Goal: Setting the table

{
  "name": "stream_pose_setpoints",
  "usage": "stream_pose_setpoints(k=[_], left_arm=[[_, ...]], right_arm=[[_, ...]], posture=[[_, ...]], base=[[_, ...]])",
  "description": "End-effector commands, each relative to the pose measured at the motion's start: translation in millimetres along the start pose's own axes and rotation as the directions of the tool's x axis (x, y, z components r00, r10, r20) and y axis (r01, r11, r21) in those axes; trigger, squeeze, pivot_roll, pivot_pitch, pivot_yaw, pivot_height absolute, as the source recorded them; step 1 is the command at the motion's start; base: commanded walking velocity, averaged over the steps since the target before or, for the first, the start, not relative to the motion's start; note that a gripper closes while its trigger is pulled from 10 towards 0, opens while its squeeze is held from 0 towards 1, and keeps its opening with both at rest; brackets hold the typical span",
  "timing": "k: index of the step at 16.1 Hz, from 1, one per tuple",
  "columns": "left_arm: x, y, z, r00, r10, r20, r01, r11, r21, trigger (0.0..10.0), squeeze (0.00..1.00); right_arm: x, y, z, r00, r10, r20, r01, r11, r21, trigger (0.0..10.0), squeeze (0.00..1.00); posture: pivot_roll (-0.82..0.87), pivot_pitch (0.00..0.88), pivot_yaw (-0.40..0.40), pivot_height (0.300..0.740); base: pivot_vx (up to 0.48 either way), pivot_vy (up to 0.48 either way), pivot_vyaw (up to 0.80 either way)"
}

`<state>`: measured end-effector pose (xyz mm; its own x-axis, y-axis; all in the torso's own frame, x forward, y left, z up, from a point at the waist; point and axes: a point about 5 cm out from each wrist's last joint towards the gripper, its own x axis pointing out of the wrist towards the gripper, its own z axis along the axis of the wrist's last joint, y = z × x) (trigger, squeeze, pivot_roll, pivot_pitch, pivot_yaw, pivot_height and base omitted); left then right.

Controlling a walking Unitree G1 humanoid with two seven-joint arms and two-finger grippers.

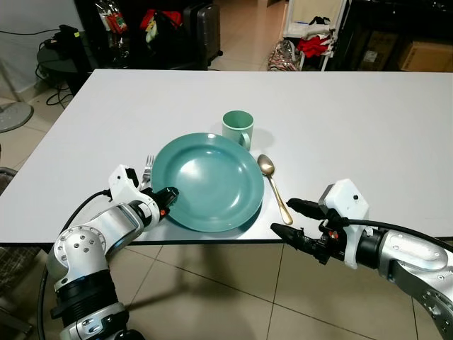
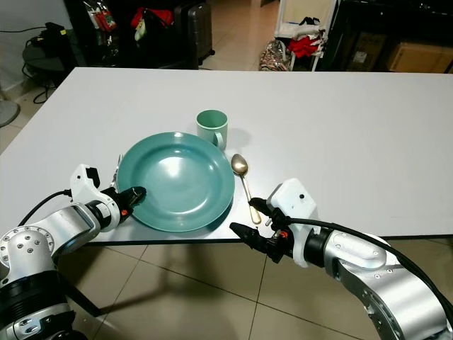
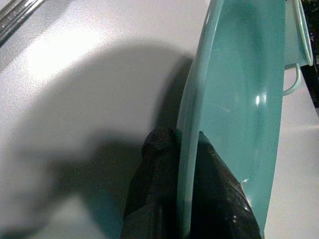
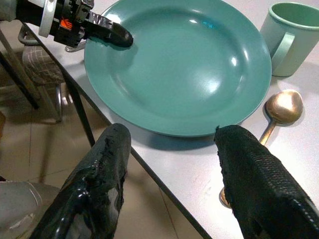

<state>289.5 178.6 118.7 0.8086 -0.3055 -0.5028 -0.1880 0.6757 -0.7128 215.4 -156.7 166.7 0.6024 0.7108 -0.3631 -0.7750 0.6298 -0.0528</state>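
Left hand (image 1: 170, 194) pinches the near-left rim of the teal plate (image 1: 207, 180), one black finger (image 3: 219, 199) over the rim and the other under it, as my wrist view shows. My right hand (image 1: 290, 217) hovers at the near edge of the white surface (image 1: 368, 134), fingers spread wide apart and holding nothing, the upper finger above the surface edge just beside the spoon handle, the lower finger (image 4: 94, 189) out past the edge over the tiled floor (image 1: 233, 290). That plate sits close to the near edge of the surface, roughly at its middle. A fork (image 1: 148, 168) lies just beside the plate's left rim, partly hidden behind my left wrist. On the plate's right, a gold spoon (image 1: 274, 185) lies with its bowl toward the far edge and its handle toward the near one. Beyond the plate's far-right rim a pale green mug (image 1: 238, 128) stands upright, handle toward the right
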Motion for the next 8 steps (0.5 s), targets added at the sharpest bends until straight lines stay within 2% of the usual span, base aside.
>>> stream_pose_setpoints(k=[1,2,3,4,5,8], left_arm=[[-3.6,2.1,3.1,1.000,0.022,0.010,-0.022,1.000,0.012,10.0,0.00],[-3.8,2.4,3.7,1.000,0.023,0.012,-0.023,1.000,0.021,10.0,0.00],[-3.6,2.0,4.4,1.000,0.019,0.013,-0.019,0.999,0.030,10.0,0.13],[-2.7,0.1,4.4,1.000,0.006,0.005,-0.006,0.999,0.039,10.0,0.97],[-1.7,-0.2,4.5,1.000,0.008,0.001,-0.008,0.999,0.048,10.0,1.00],[-0.2,4.9,8.6,0.999,0.045,0.007,-0.045,0.997,0.067,10.0,1.00]], right_arm=[[0.5,0.5,1.1,1.000,0.006,0.000,-0.006,1.000,-0.016,10.0,0.00],[1.1,0.7,1.1,1.000,0.007,0.002,-0.007,1.000,-0.016,10.0,0.00],[2.3,0.9,1.2,1.000,0.009,0.006,-0.009,1.000,-0.016,10.0,0.00],[3.5,1.0,1.5,1.000,0.009,0.010,-0.009,1.000,-0.014,10.0,0.00],[4.1,1.1,1.4,1.000,0.009,0.011,-0.009,1.000,-0.014,10.0,0.00],[5.0,1.4,1.4,1.000,0.006,0.014,-0.006,1.000,-0.013,10.0,0.00]], posture=[[-0.08,0.026,0.035,0.740],[-0.08,0.026,0.033,0.740],[-0.07,0.026,0.029,0.740],[-0.07,0.025,0.030,0.740],[-0.07,0.025,0.030,0.740],[-0.08,0.021,0.036,0.740]], base=[[0.000,0.000,0.00],[0.000,0.000,0.00],[0.000,0.000,0.00],[0.000,0.000,0.00],[0.000,0.000,0.00],[0.000,0.000,0.00]])
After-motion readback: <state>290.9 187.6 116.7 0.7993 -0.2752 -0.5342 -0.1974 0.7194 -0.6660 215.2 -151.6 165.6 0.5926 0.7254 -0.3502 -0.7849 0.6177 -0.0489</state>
